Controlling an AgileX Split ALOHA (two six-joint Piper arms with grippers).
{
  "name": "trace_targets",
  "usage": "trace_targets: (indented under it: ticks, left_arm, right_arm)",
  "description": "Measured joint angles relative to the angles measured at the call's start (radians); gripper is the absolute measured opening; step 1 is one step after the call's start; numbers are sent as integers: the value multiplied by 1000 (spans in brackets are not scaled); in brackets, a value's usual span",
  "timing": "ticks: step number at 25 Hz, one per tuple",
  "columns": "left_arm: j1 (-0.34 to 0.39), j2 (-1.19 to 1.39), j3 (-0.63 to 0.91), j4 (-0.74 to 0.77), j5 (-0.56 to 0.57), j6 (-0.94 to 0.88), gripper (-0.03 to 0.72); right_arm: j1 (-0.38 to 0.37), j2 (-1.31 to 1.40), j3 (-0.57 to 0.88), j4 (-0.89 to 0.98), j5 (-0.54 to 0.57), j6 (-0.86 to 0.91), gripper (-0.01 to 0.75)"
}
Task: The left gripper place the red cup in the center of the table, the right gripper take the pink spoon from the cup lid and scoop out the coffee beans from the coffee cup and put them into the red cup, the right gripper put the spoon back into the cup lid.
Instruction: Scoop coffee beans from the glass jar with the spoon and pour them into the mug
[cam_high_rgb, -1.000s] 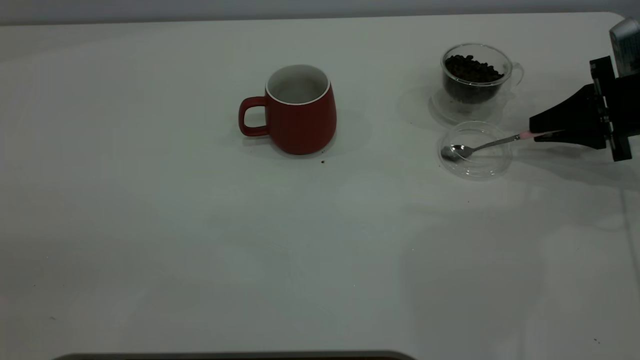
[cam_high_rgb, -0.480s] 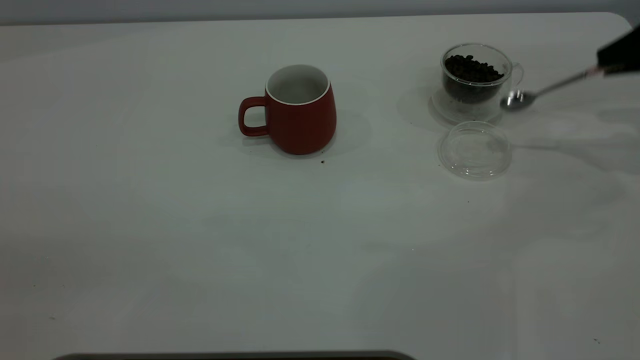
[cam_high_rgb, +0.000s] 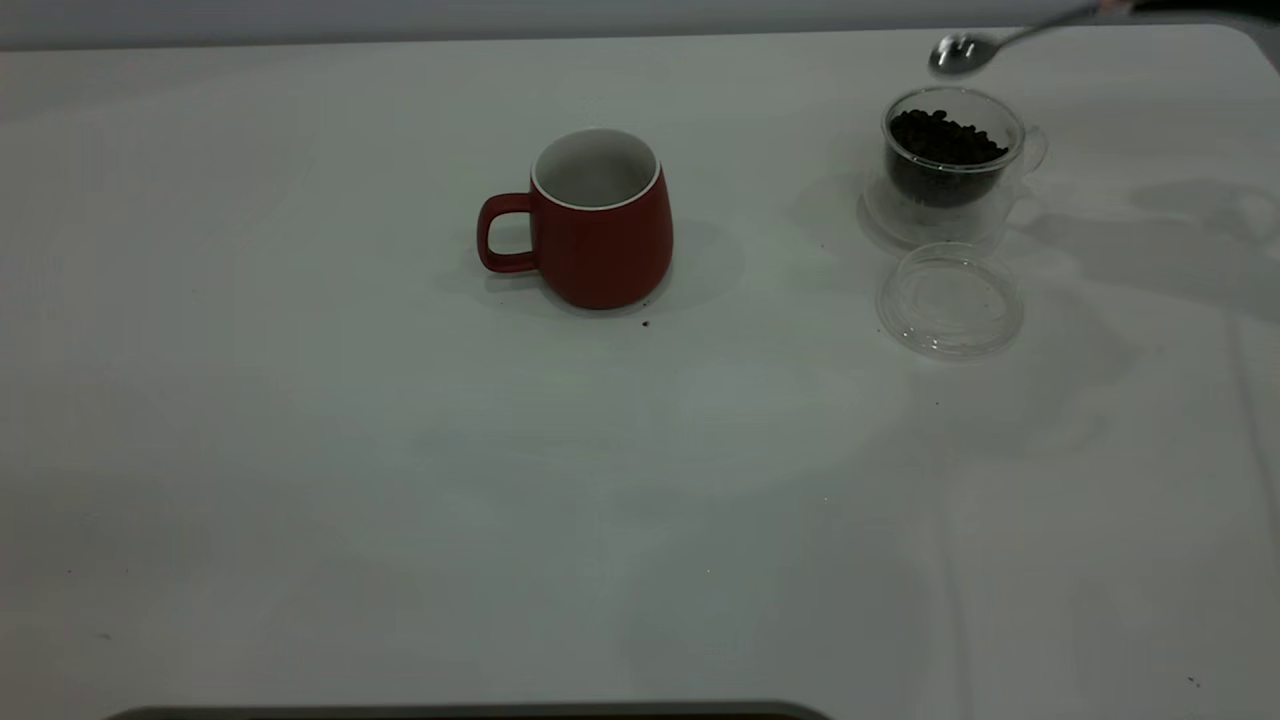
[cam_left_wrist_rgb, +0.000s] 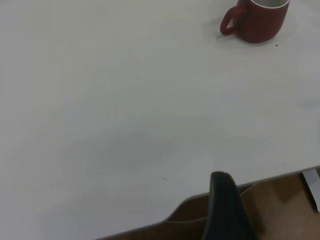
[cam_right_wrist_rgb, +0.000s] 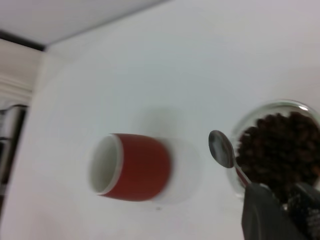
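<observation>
Exterior view has the red cup (cam_high_rgb: 598, 222) upright near the middle of the desk (cam_high_rgb: 300, 450), its inside showing no beans. The coffee cup (cam_high_rgb: 950, 160) of beans stands well to its right, with the clear cup lid (cam_high_rgb: 950, 300) just in front of it, nothing lying in it. The spoon (cam_high_rgb: 962, 50) hangs in the air above and slightly behind the coffee cup, bowl empty, its handle running off the top edge. In the right wrist view the right pincer (cam_right_wrist_rgb: 272, 210) is clamped on the spoon's handle, bowl poised at the glass rim. The left pincer (cam_left_wrist_rgb: 225, 210) sits parked near the desk edge, far from the cup; whether it is open I cannot tell.

Risk from here: the spoon is held far up its thin handle, so digging into packed beans could twist it in the grip, nudge the light glass cup, or flick beans onto the desk.

A second ago the spoon lay in the lid; since then it has been lifted out and carried up over the coffee cup
</observation>
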Motion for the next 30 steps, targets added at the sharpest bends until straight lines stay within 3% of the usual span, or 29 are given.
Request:
trace_targets:
  ticks: [4,9,30]
  left_arm:
    - [0,0,0,0,0,0,505]
    - [0,0,0,0,0,0,505]
    - [0,0,0,0,0,0,505]
  right_arm:
    - [13,36,1,18,-92,-1,96]
    - [13,74,1,37,-121,-1,96]
    - [13,144,1,93,-66,174,96]
